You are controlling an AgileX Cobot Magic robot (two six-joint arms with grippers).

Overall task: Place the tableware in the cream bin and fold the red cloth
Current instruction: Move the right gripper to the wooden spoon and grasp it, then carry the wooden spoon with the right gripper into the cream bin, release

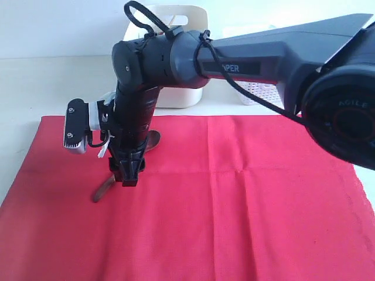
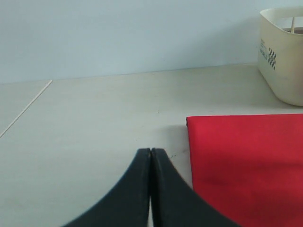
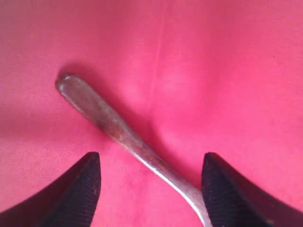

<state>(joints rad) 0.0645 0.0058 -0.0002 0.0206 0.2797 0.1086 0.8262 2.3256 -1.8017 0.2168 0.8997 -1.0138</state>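
The red cloth (image 1: pixel 234 205) lies spread flat over the table. A dark wooden spoon (image 1: pixel 103 189) rests on its left part, bowl end toward the back. My right gripper (image 1: pixel 127 177) reaches across from the right and points down over the spoon's handle. In the right wrist view the handle (image 3: pixel 109 120) runs between the open fingers (image 3: pixel 83 189), close to one of them, and my right gripper (image 3: pixel 151 163) holds nothing. The cream bin (image 1: pixel 176 96) stands behind the arm. My left gripper (image 2: pixel 150 152) is shut and empty over bare table beside the cloth's corner (image 2: pixel 246 165).
A white lattice basket (image 1: pixel 258 93) sits behind the cloth, right of the cream bin. In the left wrist view the cream bin (image 2: pixel 283 61) shows a thin stick inside. A wall rises behind the table. The cloth's right edge (image 1: pixel 360 181) is scalloped.
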